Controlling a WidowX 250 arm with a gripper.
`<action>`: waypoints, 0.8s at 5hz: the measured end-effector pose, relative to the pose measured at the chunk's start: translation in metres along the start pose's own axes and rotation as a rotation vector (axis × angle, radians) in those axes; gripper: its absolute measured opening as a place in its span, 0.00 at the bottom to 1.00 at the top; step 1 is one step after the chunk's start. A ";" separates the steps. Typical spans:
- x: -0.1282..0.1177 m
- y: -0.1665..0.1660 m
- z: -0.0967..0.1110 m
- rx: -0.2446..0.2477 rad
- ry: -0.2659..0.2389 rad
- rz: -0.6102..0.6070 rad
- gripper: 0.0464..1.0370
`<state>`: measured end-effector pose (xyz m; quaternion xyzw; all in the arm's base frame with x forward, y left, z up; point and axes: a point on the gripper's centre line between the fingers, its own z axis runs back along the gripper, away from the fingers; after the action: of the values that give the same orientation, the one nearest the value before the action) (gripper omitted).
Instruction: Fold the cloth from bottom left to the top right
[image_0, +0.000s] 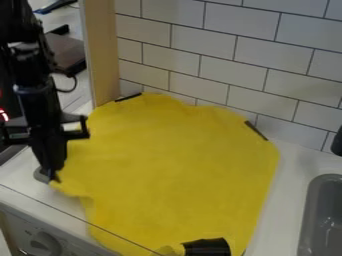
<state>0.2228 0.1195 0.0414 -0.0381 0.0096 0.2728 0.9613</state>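
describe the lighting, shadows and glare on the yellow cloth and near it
Camera view: soft light on the yellow cloth, faint shading at its creases, no harsh glare; the black robot gripper looks almost solid dark; pale highlights in the grey sink basin; a small red glow at the left edge.

The cloth (174, 170) is plain yellow; the sink (310, 217) is grey.

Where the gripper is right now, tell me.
In the camera view, the gripper is on the left side, pointing down at the left edge of the yellow cloth, higher in the picture than the round knob.
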 end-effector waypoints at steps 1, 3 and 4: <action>0.000 -0.022 0.018 -0.046 -0.003 0.029 0.01; 0.008 -0.093 0.041 -0.094 -0.033 -0.020 0.01; 0.015 -0.133 0.037 -0.102 -0.039 -0.052 0.01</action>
<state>0.3056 0.0173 0.0863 -0.0820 -0.0241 0.2487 0.9648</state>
